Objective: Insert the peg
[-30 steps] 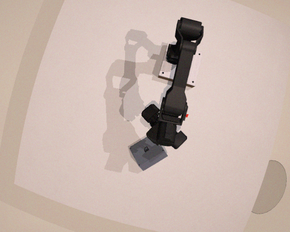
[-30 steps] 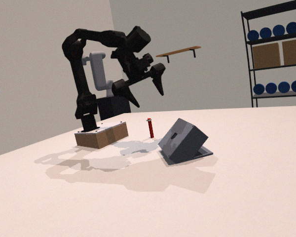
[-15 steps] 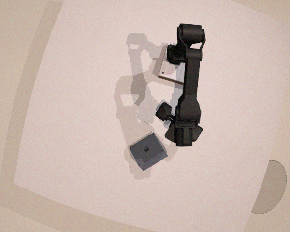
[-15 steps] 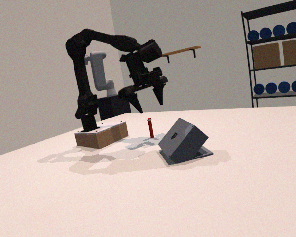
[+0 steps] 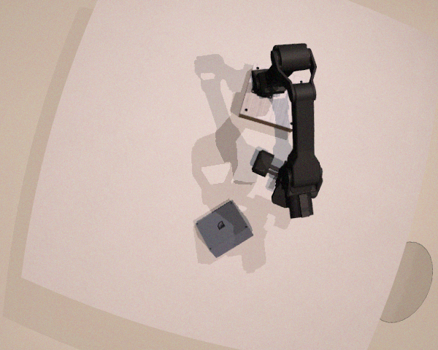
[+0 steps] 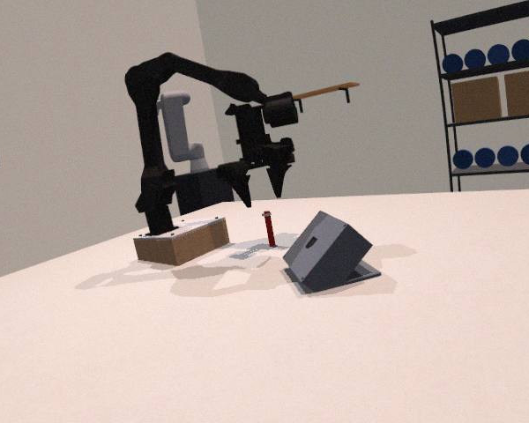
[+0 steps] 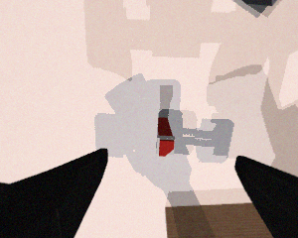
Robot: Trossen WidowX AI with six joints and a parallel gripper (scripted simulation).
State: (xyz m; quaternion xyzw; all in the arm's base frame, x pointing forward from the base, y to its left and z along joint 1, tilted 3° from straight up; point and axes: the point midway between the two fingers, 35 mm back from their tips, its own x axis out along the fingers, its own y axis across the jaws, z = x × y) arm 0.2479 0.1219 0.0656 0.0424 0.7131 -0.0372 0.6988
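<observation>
A red peg with a grey ring near its top stands upright on the table. The arm hides it in the top view. My gripper is open and empty, pointing down. Its fingertips are above the peg's top, and in the wrist view the peg shows between the two fingers, slightly farther up the picture. The grey-blue sloped panel stands on the table, with one dark hole in its face. The hole looks rounded on one side and flat on others.
The arm's base block stands to the left of the peg in the exterior view. A corner of the panel shows at the top edge of the wrist view. Shadows of the arm lie over the table around the peg. A shelf stands in the background.
</observation>
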